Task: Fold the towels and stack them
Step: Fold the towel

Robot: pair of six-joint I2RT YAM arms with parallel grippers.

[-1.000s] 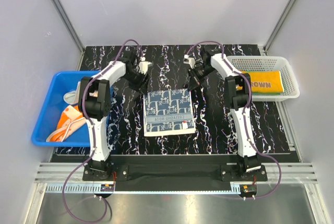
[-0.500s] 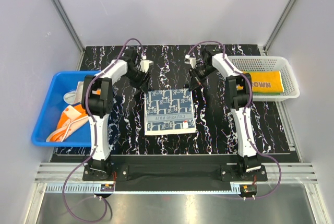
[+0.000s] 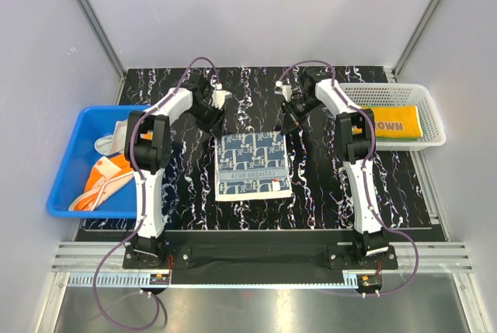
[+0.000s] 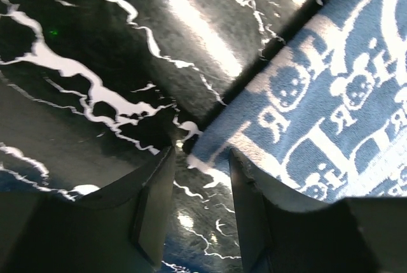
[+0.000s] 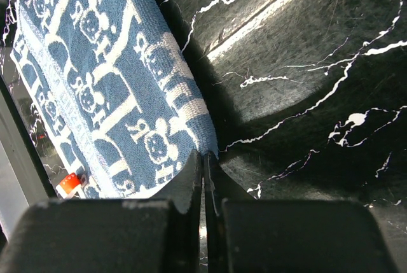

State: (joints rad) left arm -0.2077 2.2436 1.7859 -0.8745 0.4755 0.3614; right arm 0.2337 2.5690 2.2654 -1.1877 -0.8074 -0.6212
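Lying flat at the middle of the desk, the navy-patterned towel is approached at its far corners: the jaws of the left gripper are held spread astride one corner, seemingly for a pinch, while those of the right gripper are pressed together at the other.

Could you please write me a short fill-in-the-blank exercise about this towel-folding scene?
1. The yellow towel lies in the white ____.
2. The bin on the left is coloured ____.
3. The left gripper, at the navy towel's corner, has its jaws ____.
4. The right gripper has its jaws ____.

Missing words: basket; blue; open; shut.
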